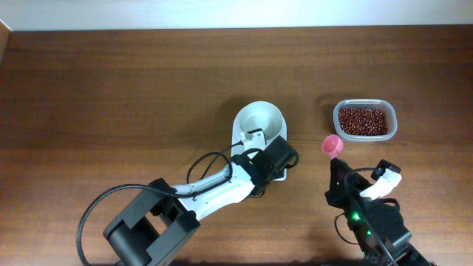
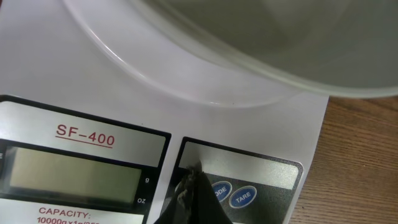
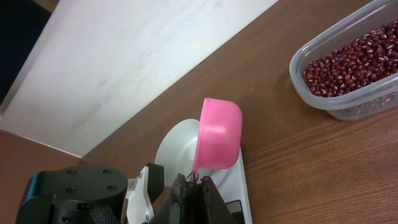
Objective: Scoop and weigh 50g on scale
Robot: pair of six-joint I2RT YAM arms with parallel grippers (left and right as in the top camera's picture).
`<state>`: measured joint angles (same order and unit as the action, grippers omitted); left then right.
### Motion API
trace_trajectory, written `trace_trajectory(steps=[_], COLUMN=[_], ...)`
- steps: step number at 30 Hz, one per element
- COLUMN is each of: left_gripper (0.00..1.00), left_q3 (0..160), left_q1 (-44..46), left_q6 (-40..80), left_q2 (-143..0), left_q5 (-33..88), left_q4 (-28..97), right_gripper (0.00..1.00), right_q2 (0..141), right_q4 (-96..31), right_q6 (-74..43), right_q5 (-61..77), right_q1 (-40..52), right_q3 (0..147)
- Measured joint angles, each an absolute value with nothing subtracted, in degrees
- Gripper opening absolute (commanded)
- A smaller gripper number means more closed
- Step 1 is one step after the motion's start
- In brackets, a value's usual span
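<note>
Roughly mid-bench sits the scale [image 2: 37, 68], with its round white bowl [image 1: 260, 122] empty on the far side and its grey display [image 2: 74, 175] blank. At its near edge the left pincer [image 2: 191, 186] is clenched on nothing. Its tips are pressed together over the button panel, just left of the blue MODE button [image 2: 219, 191] — whether they touch the panel cannot be told. To the right, the right pincer [image 3: 194, 186] is clamped on the handle of a pink scoop [image 3: 219, 140], whose cup points toward the far side of the wooden bench [image 1: 111, 89]. Just beyond the scoop — a clear tub [image 1: 395, 122] of red beans [image 1: 362, 120].
</note>
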<state>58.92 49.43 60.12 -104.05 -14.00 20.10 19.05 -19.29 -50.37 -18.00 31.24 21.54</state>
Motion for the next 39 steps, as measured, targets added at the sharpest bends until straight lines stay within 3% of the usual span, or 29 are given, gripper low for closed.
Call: trace_trajectory(steps=[10, 14, 25, 29, 35, 38, 39], left_gripper=[0.00, 0.00, 0.00, 0.10, 0.16, 0.28, 0.37], left_q3=[58.9, 58.9, 58.9, 58.9, 58.9, 58.9, 58.9], left_q1=[49.4, 49.4, 49.8, 49.8, 49.8, 49.8, 49.8], left_q6=[60.5, 56.5, 40.3, 37.8, 37.1, 37.1, 37.0], left_q2=[-104.0, -102.5, -82.2, -81.0, -81.0, -81.0, -81.0], left_q5=[-13.7, -7.7, -6.5, -13.2, -15.3, -15.5, -15.5], left_q4=[20.1, 20.6, 33.1, 35.6, 35.8, 35.8, 35.8], right_gripper=[0.04, 0.04, 0.04, 0.04, 0.04, 0.04, 0.04], right_q2=[19.0, 19.0, 19.0, 20.1, 28.7, 32.8, 33.8], right_q4=[-19.3, -19.3, -22.5, -24.7, -30.7, -36.9, -38.2], right_q6=[-50.3, -50.3, -50.4, -49.5, -40.9, -37.8, -37.1], right_q5=[-18.0, -18.0, -29.3, -30.5, -23.9, -19.4, -17.5], right_q1=[31.2, 31.3, 31.2, 29.5, 24.3, 20.9, 20.1], right_q3=[21.5, 21.5, 21.5, 21.5, 27.4, 34.8, 36.5])
